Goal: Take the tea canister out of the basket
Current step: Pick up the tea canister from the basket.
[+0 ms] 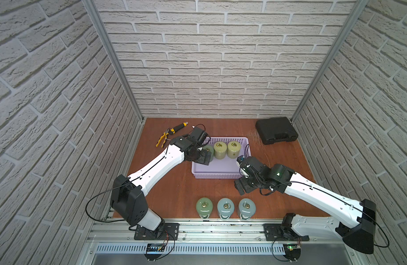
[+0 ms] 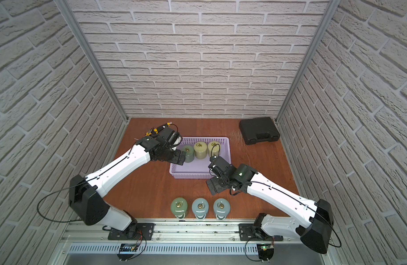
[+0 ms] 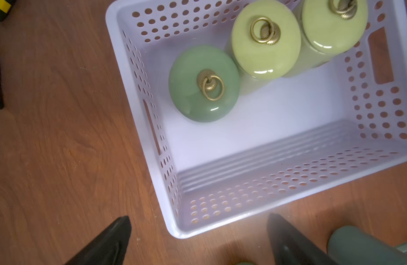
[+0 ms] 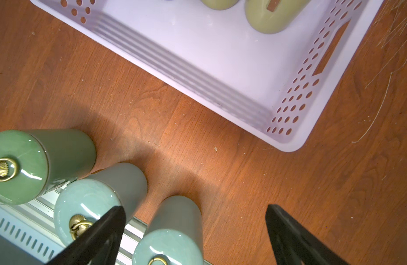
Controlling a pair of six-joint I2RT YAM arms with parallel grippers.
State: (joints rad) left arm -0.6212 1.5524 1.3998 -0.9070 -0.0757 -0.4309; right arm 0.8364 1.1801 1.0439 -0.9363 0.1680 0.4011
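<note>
The lavender basket (image 1: 217,176) (image 2: 191,175) holds three tea canisters in a row along its far side. They are a green one (image 1: 209,148) (image 3: 203,83) at the left and two yellow-green ones (image 1: 219,150) (image 1: 234,149). My left gripper (image 1: 203,158) (image 3: 199,220) hovers open over the basket's left end, close beside the green canister and holding nothing. My right gripper (image 1: 241,188) (image 4: 195,207) hangs open above the table just outside the basket's near right corner, also with nothing between its fingers.
Three more canisters stand in a row near the table's front edge: green (image 1: 204,206), blue-grey (image 1: 225,207) and blue-grey (image 1: 246,207). A black hard case (image 1: 276,130) lies at the back right. Yellow-handled pliers (image 1: 162,138) and a screwdriver (image 1: 178,127) lie at the back left.
</note>
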